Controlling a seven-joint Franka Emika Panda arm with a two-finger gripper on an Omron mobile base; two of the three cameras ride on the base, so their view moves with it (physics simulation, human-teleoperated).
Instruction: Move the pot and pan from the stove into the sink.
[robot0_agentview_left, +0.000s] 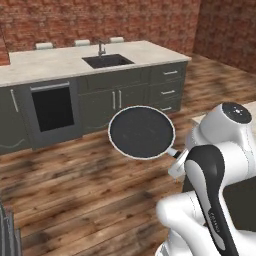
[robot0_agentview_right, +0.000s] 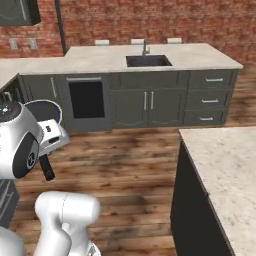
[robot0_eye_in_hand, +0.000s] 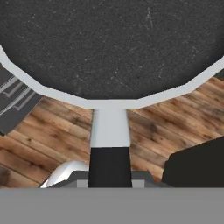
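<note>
1. Pan (robot0_agentview_left: 141, 132) is up in the air at the centre of the left base view, hanging over the wood floor (robot0_agentview_left: 75, 185). I've got it by the stick handle (robot0_eye_in_hand: 110, 166) so the round part sticks out ahead of me and stays roughly level.
2. Gripper (robot0_eye_in_hand: 110, 186) is nearly closed, clamped on the black end of that handle at the bottom middle of the hand view. Holding it that far back looks like the easy way to lower the pan in without my wrist hitting the counter.
3. Sink (robot0_agentview_right: 148, 61) sits top centre in the right base view, set into the counter (robot0_agentview_right: 200, 57) with the faucet (robot0_agentview_right: 145, 47) behind it, well apart from the pan, so I'd say there's a stretch of floor to cross.
4. Can't spot the pot from here, so I can't say where it is.
</note>
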